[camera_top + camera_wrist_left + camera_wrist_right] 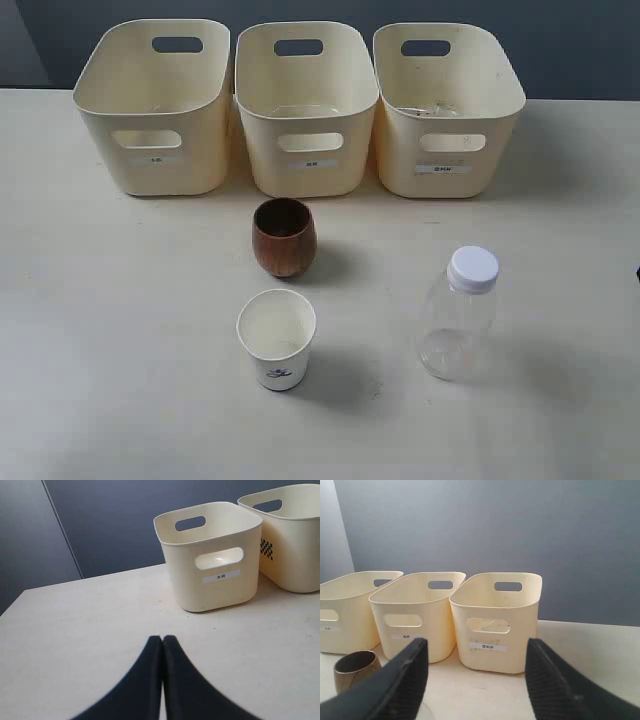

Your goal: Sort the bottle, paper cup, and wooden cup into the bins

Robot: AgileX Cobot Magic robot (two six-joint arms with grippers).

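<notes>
The clear bottle (458, 315) with a white cap stands upright at the front right of the table. At the front middle stands the white paper cup (276, 340), and the brown wooden cup (284, 237) is just behind it. Three cream bins (306, 105) line the back. Neither gripper shows in the exterior view. My left gripper (162, 639) is shut on nothing over bare table, facing the left bin (210, 555). Partly open and empty, my right gripper (476, 645) faces the right bin (497, 620), with the wooden cup (355, 672) beside one finger (412, 672).
The cream table (120, 330) ends at a dark grey wall behind the bins. Each bin carries a small white label on its front. The middle bin (415, 612) and left bin (345, 607) also show in the right wrist view.
</notes>
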